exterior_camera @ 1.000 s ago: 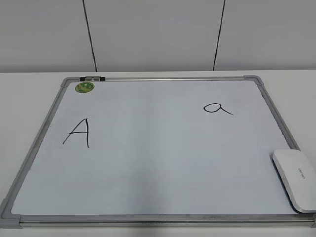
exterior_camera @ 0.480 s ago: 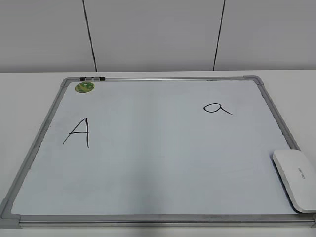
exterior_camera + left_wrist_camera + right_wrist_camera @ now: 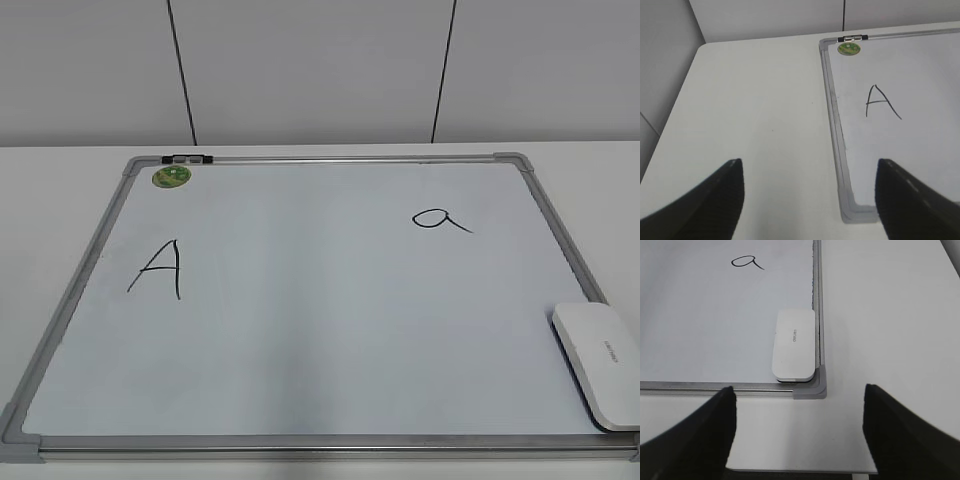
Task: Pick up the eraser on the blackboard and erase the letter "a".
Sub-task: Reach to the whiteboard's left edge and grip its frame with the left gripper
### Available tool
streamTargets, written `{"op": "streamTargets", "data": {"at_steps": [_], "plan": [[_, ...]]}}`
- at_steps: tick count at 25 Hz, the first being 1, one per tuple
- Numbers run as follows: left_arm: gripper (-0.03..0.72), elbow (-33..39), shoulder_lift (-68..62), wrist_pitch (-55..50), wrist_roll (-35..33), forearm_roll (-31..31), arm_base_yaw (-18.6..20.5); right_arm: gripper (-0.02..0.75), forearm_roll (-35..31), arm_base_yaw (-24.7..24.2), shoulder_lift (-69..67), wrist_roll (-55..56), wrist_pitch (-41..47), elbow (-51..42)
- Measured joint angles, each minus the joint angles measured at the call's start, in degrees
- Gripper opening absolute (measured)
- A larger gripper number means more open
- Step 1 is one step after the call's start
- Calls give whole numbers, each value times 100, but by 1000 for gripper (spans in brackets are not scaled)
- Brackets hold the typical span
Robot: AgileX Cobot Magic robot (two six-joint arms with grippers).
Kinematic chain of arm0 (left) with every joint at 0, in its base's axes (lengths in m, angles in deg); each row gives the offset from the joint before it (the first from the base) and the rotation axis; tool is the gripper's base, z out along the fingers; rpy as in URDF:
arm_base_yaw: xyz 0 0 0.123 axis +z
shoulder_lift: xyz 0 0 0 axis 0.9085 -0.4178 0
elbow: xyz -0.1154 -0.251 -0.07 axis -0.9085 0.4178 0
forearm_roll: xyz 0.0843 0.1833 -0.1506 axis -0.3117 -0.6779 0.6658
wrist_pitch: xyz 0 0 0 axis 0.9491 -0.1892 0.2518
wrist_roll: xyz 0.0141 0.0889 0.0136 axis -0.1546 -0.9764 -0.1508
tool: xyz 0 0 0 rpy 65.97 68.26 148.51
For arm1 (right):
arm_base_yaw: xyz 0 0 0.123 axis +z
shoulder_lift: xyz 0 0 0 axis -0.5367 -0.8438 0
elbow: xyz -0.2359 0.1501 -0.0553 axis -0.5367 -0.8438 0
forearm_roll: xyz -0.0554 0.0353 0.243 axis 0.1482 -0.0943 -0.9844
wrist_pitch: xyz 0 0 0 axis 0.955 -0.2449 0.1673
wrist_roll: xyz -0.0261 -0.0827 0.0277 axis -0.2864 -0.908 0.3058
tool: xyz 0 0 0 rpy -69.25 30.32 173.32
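The blackboard (image 3: 300,330) is a white board with a silver-grey frame, lying flat on the white table. The eraser (image 3: 598,362), a flat white rounded block, rests on the board's near right corner; it also shows in the right wrist view (image 3: 795,344). The letter "a" (image 3: 440,220) is drawn at the board's upper right and shows in the right wrist view (image 3: 747,261). My right gripper (image 3: 799,426) is open and empty, above the table just short of the board's corner. My left gripper (image 3: 809,192) is open and empty, over the table just left of the board.
A capital "A" (image 3: 158,270) is drawn on the board's left half, and a round green sticker (image 3: 171,177) sits at its top left corner. White wall panels rise behind the table. The table's front edge shows in the right wrist view (image 3: 800,470).
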Motion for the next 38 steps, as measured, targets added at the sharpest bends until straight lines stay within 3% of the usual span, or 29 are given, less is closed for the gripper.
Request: {"op": "streamTargets", "data": {"at_steps": [8, 16, 27, 38], "plan": [[597, 0, -2132, 1768, 0, 0, -36, 587, 0, 0, 0, 0, 0, 0], [594, -413, -4337, 2108, 0, 43, -36, 587, 0, 0, 0, 0, 0, 0], [592, -2152, -7111, 1251, 0, 278, -36, 587, 0, 0, 0, 0, 0, 0], [590, -3910, -8999, 301, -158, 415, -36, 587, 0, 0, 0, 0, 0, 0]]}}
